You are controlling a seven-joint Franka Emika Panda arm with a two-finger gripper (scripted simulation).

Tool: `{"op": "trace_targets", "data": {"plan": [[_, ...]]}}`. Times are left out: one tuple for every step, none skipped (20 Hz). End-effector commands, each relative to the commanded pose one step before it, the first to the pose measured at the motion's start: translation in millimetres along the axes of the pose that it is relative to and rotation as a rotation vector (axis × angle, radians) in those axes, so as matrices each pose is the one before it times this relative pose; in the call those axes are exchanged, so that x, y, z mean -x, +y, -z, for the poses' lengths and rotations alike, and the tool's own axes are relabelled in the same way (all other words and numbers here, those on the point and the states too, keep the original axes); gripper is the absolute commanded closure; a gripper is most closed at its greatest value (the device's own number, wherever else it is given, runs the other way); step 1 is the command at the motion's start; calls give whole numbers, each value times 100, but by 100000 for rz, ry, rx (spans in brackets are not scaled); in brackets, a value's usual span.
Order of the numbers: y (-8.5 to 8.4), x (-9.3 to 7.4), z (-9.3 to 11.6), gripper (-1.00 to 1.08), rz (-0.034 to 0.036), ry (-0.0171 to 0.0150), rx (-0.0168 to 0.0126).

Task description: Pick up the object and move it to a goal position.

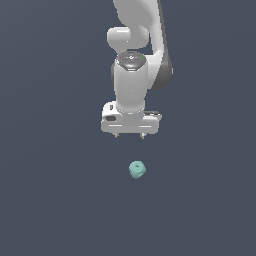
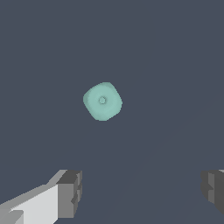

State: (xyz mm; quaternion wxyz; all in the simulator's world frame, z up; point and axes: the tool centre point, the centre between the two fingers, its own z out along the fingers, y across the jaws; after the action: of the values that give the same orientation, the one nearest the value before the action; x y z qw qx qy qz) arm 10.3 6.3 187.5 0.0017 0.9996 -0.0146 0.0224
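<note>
Showing dimpled face upward, object (image 2: 102, 101), tool (image 2: 142, 192) spread

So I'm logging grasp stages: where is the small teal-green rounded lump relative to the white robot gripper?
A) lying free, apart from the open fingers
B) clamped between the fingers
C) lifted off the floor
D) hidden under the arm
A: the small teal-green rounded lump lies alone, while the white robot gripper has its fingers wide apart, touching nothing.
</note>
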Motion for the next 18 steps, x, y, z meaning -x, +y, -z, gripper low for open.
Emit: {"op": "trace_targets", "data": {"plan": [[-60, -165, -196, -92, 1113, -127, 61], [-65, -126, -127, -92, 846, -64, 31], [-64, -145, -151, -92, 994, -81, 41], [-63, -165, -176, -92, 1141, -96, 48], [-69, -186, -201, -92, 1294, -110, 51], [-77, -208, -226, -92, 1443, -122, 49], [-89, -232, -254, -92, 1607, -134, 45], [-94, -254, -282, -92, 1761, -147, 41], [-97, -275, -310, -92, 1917, -160, 36], [-100, -296, -340, -92, 2072, -173, 27], [-103, -317, -371, -92, 2231, -185, 15], [-104, -338, -403, -92, 2387, -196, 1], [-104, -358, -435, -92, 2542, -205, -16], [-103, -377, -469, -92, 2696, -214, -36], [-99, -395, -504, -92, 2847, -220, -60], [-93, -406, -531, -92, 2952, -221, -85], [-79, -383, -515, -92, 2814, -204, -102], [-66, -356, -491, -92, 2641, -183, -114]]}}
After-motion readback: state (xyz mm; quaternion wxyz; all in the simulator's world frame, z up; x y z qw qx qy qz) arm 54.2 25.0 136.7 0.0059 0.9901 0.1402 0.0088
